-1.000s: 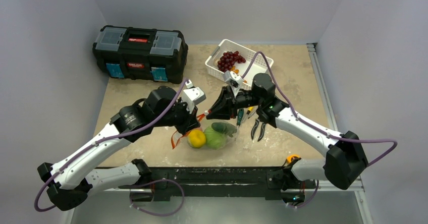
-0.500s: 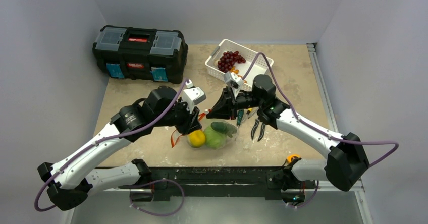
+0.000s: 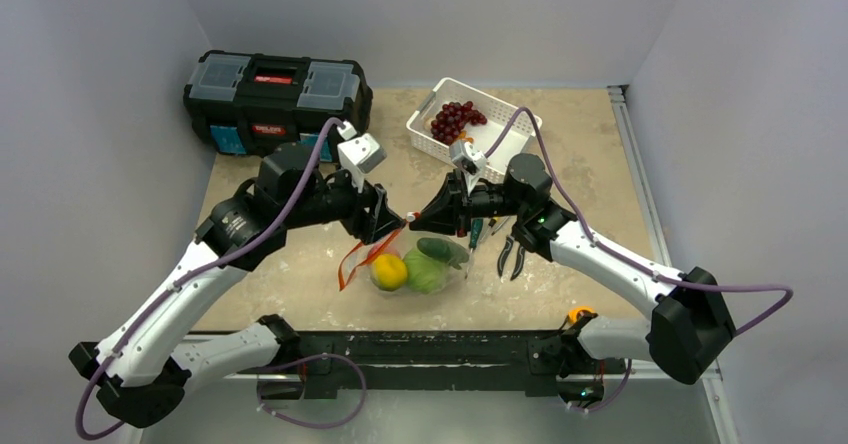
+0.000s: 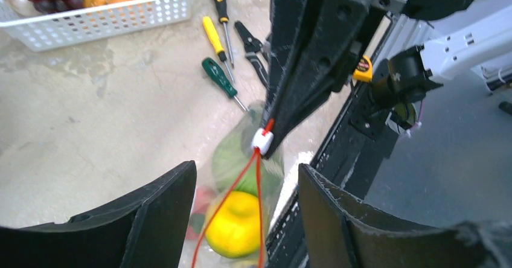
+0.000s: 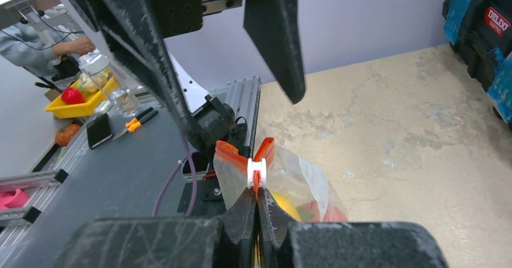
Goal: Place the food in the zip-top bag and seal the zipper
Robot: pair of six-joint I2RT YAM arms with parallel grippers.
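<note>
The zip-top bag (image 3: 432, 264) lies near the table's front edge. Inside it are a yellow citrus (image 3: 390, 272), a green cabbage (image 3: 428, 275) and a dark cucumber (image 3: 436, 250). My right gripper (image 3: 414, 224) is shut on the orange-red zipper (image 5: 264, 149) just behind its white slider (image 5: 256, 171), holding that end up. Left of it, my left gripper (image 3: 388, 222) hangs open, apart from the bag. In the left wrist view the citrus (image 4: 235, 226), the slider (image 4: 262, 139) and the two strands of the zipper (image 4: 259, 207) show between its spread fingers (image 4: 154, 220).
A black toolbox (image 3: 278, 99) stands at the back left, and a white slotted basket (image 3: 500, 142) with grapes at the back centre. Screwdrivers (image 4: 218, 78) and pliers (image 3: 512, 256) lie just right of the bag. The table's front rail (image 3: 420, 349) runs close in front of the bag.
My left gripper has opened, let go of the bag's mouth and drawn back up and towards the back of the table. The right gripper stays shut on the zipper, shifted slightly.
</note>
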